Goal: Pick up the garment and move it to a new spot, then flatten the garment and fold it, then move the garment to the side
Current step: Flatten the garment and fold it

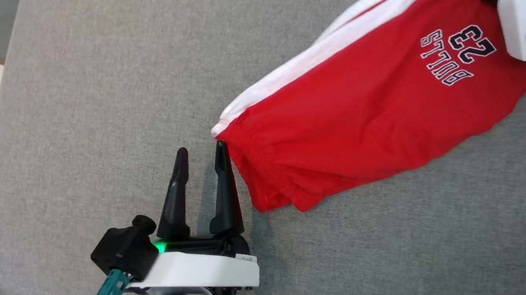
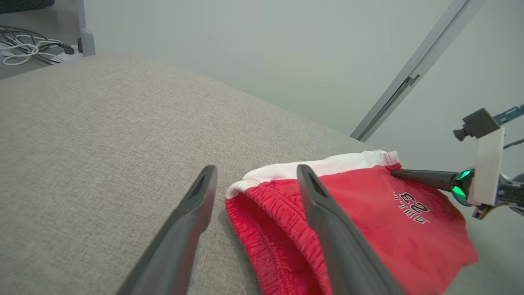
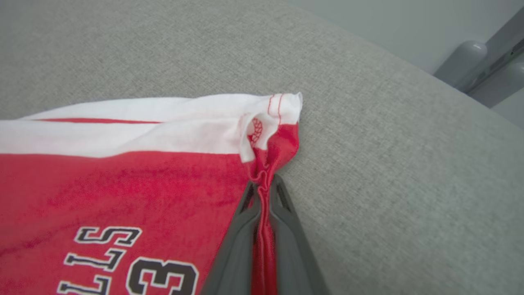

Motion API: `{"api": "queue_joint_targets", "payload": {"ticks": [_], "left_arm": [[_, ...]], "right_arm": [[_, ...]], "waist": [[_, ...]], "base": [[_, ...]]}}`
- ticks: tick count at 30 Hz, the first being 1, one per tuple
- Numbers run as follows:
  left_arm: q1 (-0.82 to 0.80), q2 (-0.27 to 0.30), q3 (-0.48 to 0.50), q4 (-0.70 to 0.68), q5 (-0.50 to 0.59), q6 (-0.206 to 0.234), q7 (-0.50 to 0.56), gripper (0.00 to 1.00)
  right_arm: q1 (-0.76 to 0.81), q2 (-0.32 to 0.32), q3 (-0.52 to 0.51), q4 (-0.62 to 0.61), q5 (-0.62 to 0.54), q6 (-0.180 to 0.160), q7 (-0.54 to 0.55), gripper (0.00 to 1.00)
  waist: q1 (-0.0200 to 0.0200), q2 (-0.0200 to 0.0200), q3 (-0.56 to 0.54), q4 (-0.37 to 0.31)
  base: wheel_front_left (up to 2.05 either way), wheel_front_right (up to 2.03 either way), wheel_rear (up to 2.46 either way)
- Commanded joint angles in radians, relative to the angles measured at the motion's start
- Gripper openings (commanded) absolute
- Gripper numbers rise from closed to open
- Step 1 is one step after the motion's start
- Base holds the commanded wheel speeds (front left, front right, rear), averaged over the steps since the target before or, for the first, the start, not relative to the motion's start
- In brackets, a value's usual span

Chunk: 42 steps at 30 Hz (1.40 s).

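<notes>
Folding is under way, we judge: our right gripper pinches a corner of the red-and-white jersey shorts lying centre-right on the grey fabric surface, left gripper gaping just beside them.

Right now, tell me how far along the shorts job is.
Done: one leg is folded over the other; the shorts lie fairly flat on the grey cushion. In hand: the right gripper is shut on a hem corner by the white stripe; the left gripper stands open beside the waistband, gripping nothing. Left: finishing the fold, setting aside.
</notes>
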Motion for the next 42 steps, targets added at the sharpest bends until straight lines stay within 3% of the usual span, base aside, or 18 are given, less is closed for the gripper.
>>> {"api": "queue_joint_targets", "payload": {"ticks": [1,12,15,26,31,37,42], "left_arm": [[0.007,0.003,0.013,0.005,0.026,0.006,-0.004,1.0],[0.212,0.08,0.117,0.014,0.103,-0.015,-0.004,1.0],[0.266,0.094,0.127,0.008,0.114,-0.012,-0.004,1.0],[0.305,0.07,0.11,-0.007,0.131,-0.032,-0.004,1.0],[0.303,0.05,0.103,0.009,0.141,-0.041,-0.004,1.0],[0.279,0.034,0.099,0.041,0.15,-0.057,-0.004,1.0],[0.26,0.027,0.104,0.066,0.158,-0.068,-0.004,1.0]], "right_arm": [[0.037,-0.009,-0.019,0.015,0.019,-0.001,-0.022,0.0],[0.398,0.045,-0.231,0.091,0.267,-0.001,-0.197,0.0],[0.477,0.029,-0.266,0.107,0.291,-0.001,-0.238,0.0],[0.445,-0.021,-0.385,0.19,0.29,-0.001,-0.256,0.0],[0.414,0.062,-0.39,0.134,0.265,-0.001,-0.21,0.0],[0.416,0.249,-0.388,0.042,0.229,-0.001,-0.164,0.0],[0.404,0.377,-0.409,0.076,0.128,-0.001,-0.178,0.0]], "waist": [[0.0,0.0,-0.041,-0.025],[0.0,0.0,-0.324,-0.228],[0.0,0.0,-0.365,-0.268],[0.0,0.0,-0.368,-0.284],[0.0,0.0,-0.345,-0.259],[0.0,0.0,-0.34,-0.231],[0.0,0.0,-0.344,-0.204]], "base": [[0.0,0.0,0.0],[0.0,0.0,0.0],[0.0,0.0,0.0],[0.0,0.0,0.0],[0.0,0.0,0.0],[0.0,0.0,0.0],[0.0,0.0,0.0]]}}
